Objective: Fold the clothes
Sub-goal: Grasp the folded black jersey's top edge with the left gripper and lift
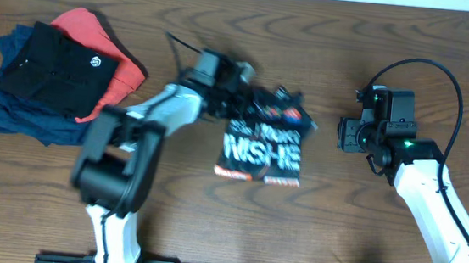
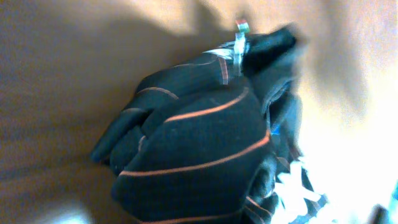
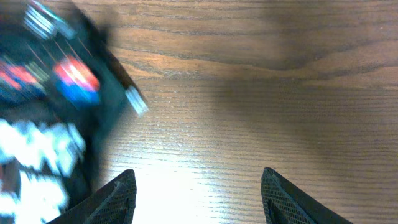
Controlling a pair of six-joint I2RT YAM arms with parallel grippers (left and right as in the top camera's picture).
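Observation:
The black shirt (image 1: 263,147) with white block lettering and red-white logos lies in a folded bundle at the table's middle. Its upper left part is bunched up at my left gripper (image 1: 234,93). In the left wrist view the black fabric with orange lines (image 2: 199,143) fills the middle of the frame and hides the fingers, so the gripper appears shut on it. My right gripper (image 1: 347,135) is open and empty, just right of the shirt. In the right wrist view its fingers (image 3: 196,193) frame bare wood, and the shirt's edge (image 3: 56,124) is at the left.
A pile of folded garments sits at the far left: a plain black shirt (image 1: 57,65) on top, a coral-red one (image 1: 98,34) and navy ones (image 1: 15,112) beneath. Bare wood table (image 1: 338,217) surrounds the shirt.

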